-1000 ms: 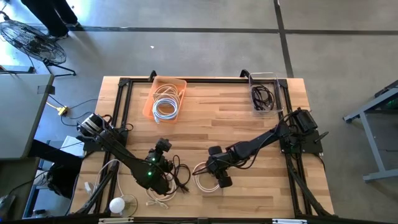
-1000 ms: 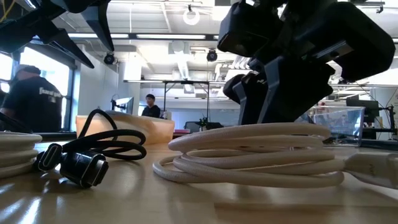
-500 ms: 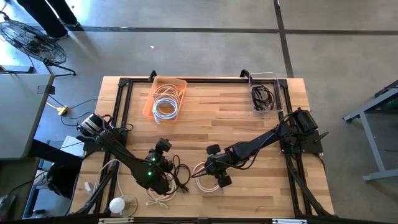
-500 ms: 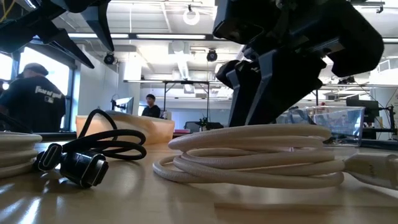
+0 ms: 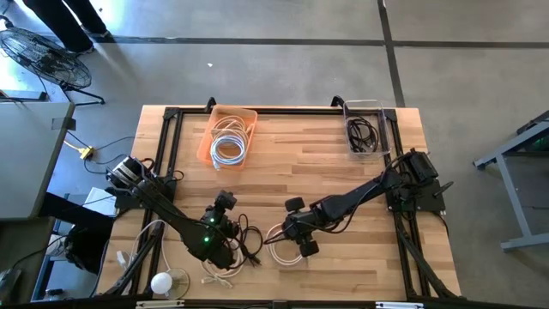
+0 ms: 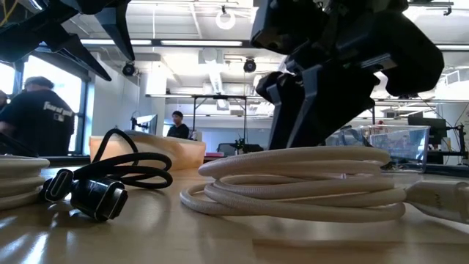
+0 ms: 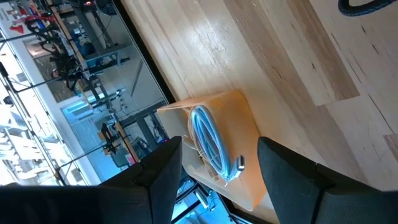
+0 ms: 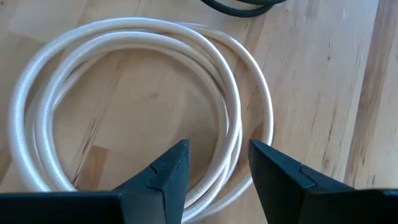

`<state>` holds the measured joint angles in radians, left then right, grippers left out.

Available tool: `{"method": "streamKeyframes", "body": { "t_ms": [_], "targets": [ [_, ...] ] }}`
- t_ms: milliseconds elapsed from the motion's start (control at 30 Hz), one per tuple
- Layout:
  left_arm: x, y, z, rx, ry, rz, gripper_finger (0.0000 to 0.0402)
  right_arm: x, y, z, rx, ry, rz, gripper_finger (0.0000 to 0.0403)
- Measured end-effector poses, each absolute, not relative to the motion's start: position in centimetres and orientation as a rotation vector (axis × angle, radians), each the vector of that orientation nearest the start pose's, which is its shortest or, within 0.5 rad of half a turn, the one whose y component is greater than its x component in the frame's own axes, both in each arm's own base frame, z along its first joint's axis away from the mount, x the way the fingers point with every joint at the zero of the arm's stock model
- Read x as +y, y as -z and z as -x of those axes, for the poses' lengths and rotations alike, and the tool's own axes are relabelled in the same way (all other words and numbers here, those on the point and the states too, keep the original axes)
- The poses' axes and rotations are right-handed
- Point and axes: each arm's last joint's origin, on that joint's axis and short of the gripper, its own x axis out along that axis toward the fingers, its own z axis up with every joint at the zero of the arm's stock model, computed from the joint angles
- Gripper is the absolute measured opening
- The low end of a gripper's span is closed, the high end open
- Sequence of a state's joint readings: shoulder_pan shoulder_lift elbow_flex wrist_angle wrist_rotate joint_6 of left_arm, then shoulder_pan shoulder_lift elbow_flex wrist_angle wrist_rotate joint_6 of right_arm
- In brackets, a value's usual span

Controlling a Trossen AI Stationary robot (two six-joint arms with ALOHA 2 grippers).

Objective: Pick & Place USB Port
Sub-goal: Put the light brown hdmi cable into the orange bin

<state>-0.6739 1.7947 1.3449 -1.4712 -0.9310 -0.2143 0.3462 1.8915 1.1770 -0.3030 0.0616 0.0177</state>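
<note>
Right gripper [image 8: 214, 163] has edged left over past second, now poised above white cable [image 8: 140, 99] coiled on desk [image 5: 317, 163]; jaws open, empty. Grasp looks imminent. Left gripper [image 7: 217, 165] open, idle.

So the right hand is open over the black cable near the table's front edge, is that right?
Not quite. The right hand is open, but it is over the coiled white cable, not the black one. The right wrist view shows its fingers straddling the white loops on the wooden table.
</note>
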Motion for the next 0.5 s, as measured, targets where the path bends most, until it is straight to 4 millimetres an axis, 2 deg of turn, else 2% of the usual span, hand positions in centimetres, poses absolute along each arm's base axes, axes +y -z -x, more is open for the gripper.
{"method": "streamKeyframes", "body": {
  "t_ms": [267, 500],
  "targets": [
    [-16.7, -22.9, -24.6, 1.279, -0.307, -1.202, 0.0204, 12.1, -14.1, -36.1, 1.047, -0.268, 0.154, 0.0156],
    [-16.7, -22.8, -24.6, 1.278, -0.306, -1.2, 0.0204, 11.0, -13.5, -36.7, 1.056, -0.297, 0.071, 0.0156]
  ]
}}
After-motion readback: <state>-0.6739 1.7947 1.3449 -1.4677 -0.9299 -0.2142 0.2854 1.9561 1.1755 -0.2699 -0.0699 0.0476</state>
